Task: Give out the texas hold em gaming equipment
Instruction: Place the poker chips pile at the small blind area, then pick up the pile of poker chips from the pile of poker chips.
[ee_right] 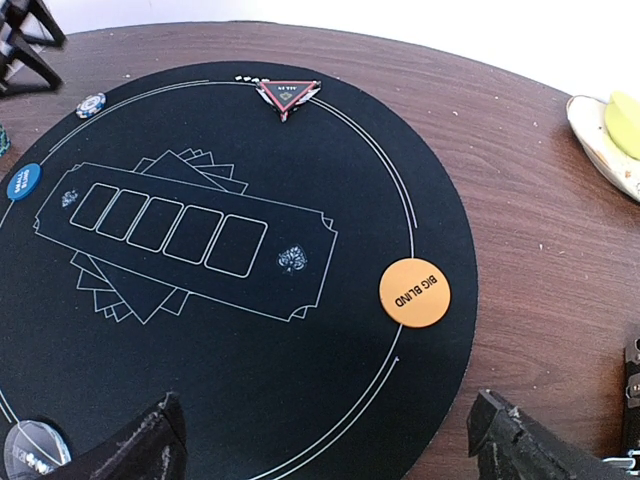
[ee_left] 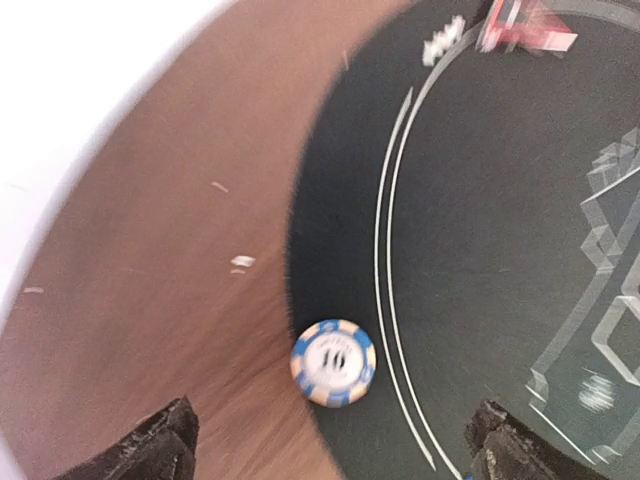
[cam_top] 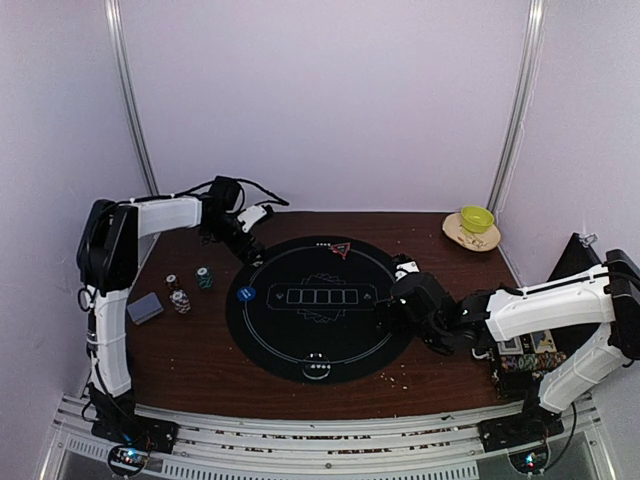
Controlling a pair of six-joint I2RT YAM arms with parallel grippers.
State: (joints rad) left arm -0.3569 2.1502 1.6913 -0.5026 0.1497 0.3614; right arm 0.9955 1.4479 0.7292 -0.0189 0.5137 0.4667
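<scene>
Two robot arms reach over a round black poker mat (cam_top: 318, 300) on a brown counter (cam_top: 200, 360).
The left fingers (ee_left: 150, 445) stand wide apart, and a blue-and-white chip (ee_left: 333, 362) lies free between them on the mat's edge. The right fingers (ee_right: 130, 450) are also apart and hold nothing, near an orange button disc (ee_right: 414, 292). A red triangle marker (ee_right: 288, 96) sits at the mat's far rim.

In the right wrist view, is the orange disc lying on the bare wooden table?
No, the orange disc lies on the black mat, just inside its edge.
</scene>
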